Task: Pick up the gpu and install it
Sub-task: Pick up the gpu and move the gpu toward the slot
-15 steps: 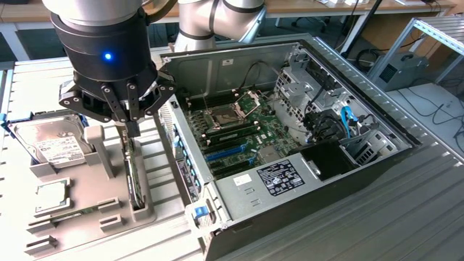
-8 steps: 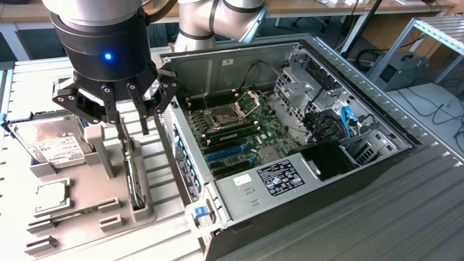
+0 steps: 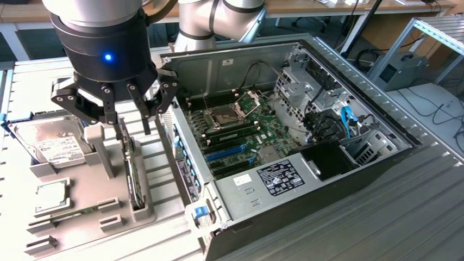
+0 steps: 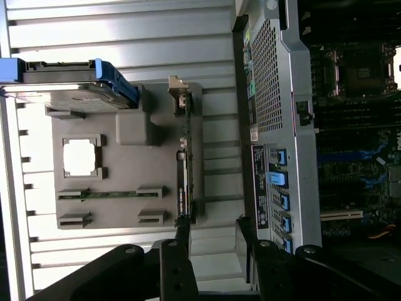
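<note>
The gpu (image 3: 132, 174) stands on its long edge in a slot of the grey holder (image 3: 80, 215), a thin dark card with its silver bracket at the far end. In the wrist view the gpu (image 4: 183, 163) appears edge-on. My gripper (image 3: 127, 111) hangs just above the card's far half, open, its black fingers (image 3: 108, 106) spread and holding nothing. In the wrist view one of the fingers (image 4: 182, 241) lines up with the card's near end while my gripper (image 4: 213, 241) straddles a bare gap. The open PC case (image 3: 290, 136) lies toward the exterior view's right, with blue card slots (image 3: 225, 155) on its motherboard.
On the holder (image 4: 125, 219) also sit a silver hard drive (image 3: 47, 144) in a blue frame (image 4: 106, 78), a square CPU (image 3: 51, 196) and a narrow green memory stick (image 4: 109, 194). The case wall (image 4: 269, 94) stands close beside the holder. Ribbed metal tabletop (image 3: 406, 217) surrounds everything.
</note>
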Controlling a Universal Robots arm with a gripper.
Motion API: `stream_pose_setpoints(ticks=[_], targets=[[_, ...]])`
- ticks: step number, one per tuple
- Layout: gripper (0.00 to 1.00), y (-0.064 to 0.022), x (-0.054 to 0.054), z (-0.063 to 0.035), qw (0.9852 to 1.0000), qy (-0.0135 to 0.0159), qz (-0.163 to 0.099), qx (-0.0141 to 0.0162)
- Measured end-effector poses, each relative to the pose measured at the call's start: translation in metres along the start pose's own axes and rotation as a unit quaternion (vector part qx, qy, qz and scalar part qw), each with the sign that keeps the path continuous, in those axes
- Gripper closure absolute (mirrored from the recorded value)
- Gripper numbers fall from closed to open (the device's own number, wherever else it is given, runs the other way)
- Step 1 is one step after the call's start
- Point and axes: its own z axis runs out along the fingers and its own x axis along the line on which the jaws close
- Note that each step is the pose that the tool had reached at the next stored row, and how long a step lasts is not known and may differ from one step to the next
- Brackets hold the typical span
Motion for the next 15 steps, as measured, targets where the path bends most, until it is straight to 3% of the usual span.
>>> stream_pose_setpoints(ticks=[15], targets=[[0.58,0.001,0.003,0.0189,1.0,0.0001,0.001,0.0001]])
